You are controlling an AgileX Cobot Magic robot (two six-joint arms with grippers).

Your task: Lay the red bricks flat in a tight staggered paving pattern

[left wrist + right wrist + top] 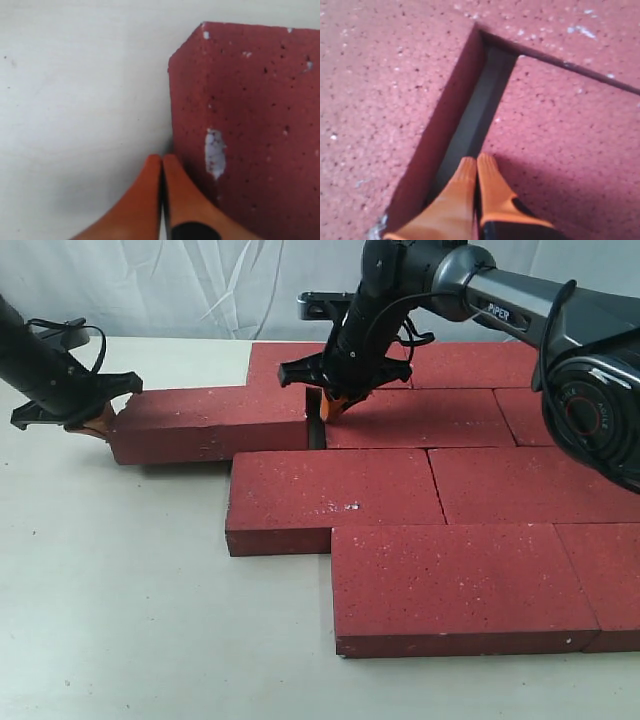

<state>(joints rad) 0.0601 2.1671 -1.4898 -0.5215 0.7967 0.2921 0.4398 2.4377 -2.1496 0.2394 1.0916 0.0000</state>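
- The red bricks [330, 495] lie flat on the pale table [120, 620] in staggered rows. They fill the exterior view from its centre out to 3 and 5 o'clock.
- One outlying brick [205, 420] juts toward 10 o'clock at the left end of the second row from the back. A dark gap [316, 430] at its 3 o'clock end parts it from its row neighbour.
- The left gripper [100, 422] sits low at that brick's 9 o'clock end. Its orange fingers [145, 185] are pressed together and hold nothing. The tips are just beside the end face, and whether they touch it cannot be told.
- The right gripper [328, 412], at 12 o'clock of the view, points down at the gap. Its fingers [462, 185] are closed tip to tip, empty, at the gap's edge.
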